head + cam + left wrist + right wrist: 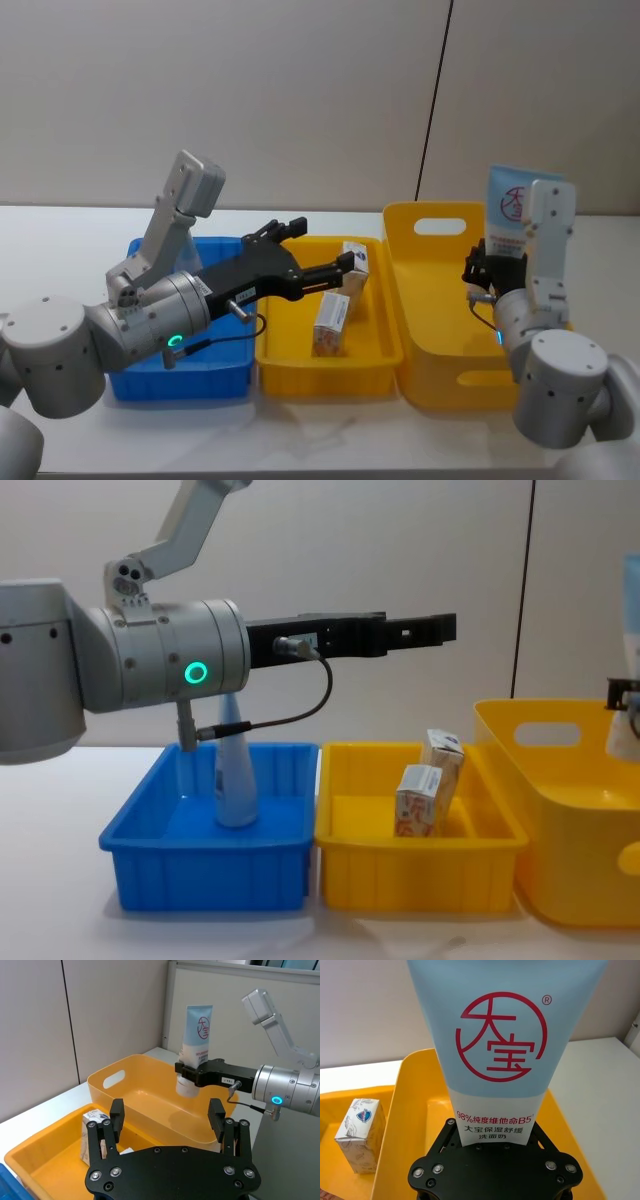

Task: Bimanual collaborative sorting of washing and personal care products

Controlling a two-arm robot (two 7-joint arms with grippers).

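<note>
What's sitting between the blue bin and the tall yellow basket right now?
A shallow yellow tray holding one carton and a second carton, clear in the head view.

Blue bin (pixel 180 382) L, shallow yellow bin (pixel 330 378) mid, tall yellow bin (pixel 445 385) R, on white table (pixel 300 440).

In your chest view, the right edge cuts off the held squeeze tube (pixel 631 630), and your left arm (pixel 150 670) covers the upper end of the second tube (pixel 236 785). In your right wrist view, the held tube's cap hides behind the right hand (pixel 495 1147).
</note>
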